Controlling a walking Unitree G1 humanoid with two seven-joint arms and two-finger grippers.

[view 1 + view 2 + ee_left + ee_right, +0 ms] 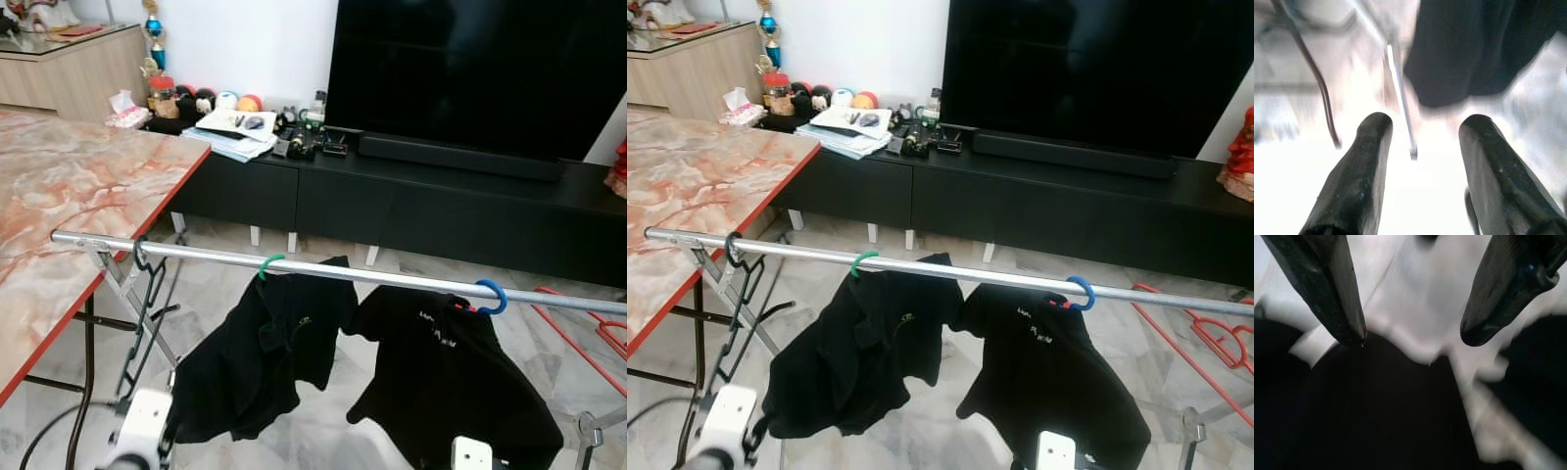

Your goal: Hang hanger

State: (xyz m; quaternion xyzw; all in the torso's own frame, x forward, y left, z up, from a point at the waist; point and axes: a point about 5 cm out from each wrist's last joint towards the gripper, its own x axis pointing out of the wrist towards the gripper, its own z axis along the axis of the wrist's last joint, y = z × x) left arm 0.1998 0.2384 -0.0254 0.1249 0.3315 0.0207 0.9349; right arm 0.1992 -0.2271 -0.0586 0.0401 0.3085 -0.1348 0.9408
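Note:
A silver rail (323, 269) runs across in front of me. On it hang an empty black hanger (147, 284) at the left, a black shirt on a green hanger (269, 262) in the middle and a black shirt on a blue hanger (493, 296) at the right. My left gripper (1420, 132) is open, low under the rail's left end, with nothing between its fingers. My right gripper (1413, 340) is open too, down by the right black shirt (1381, 416). White wrist housings (142, 421) show at the bottom edge.
A marble-top table with a red edge (88, 186) stands at the left, close to the rail's end. A black TV bench (441, 196) with a large TV lies behind. A red rack frame (588, 343) lies on the floor at the right.

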